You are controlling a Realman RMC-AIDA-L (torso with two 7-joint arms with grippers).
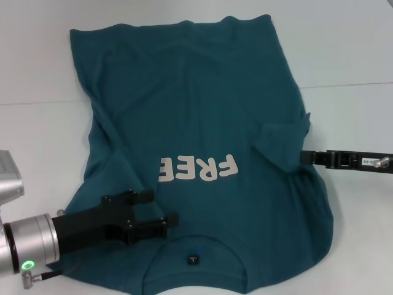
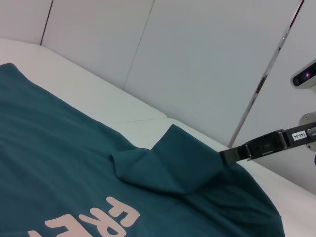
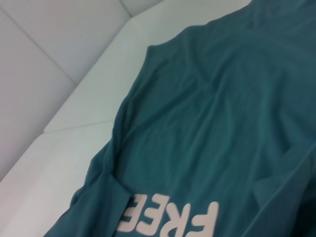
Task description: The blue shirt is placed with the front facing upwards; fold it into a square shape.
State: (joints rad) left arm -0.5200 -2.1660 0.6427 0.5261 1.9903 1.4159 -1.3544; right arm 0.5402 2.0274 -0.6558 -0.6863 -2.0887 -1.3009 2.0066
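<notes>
The blue shirt (image 1: 196,110) lies spread on the white table, front up, with its collar and black neck label (image 1: 194,259) nearest me and the pale lettering (image 1: 199,169) across the chest. My left gripper (image 1: 158,207) is open over the shirt's left shoulder area, just beside the collar. My right gripper (image 1: 304,157) is shut on the right sleeve (image 1: 279,142), which is raised and folded inward over the body. The left wrist view shows that sleeve (image 2: 173,163) standing in a peak, with the right gripper (image 2: 228,156) at its edge. The right wrist view shows the shirt (image 3: 207,123) and lettering.
The white table (image 1: 37,135) extends around the shirt on the left, right and far sides. A seam in the tabletop (image 1: 350,85) runs off to the right. Pale wall panels (image 2: 197,59) stand behind the table.
</notes>
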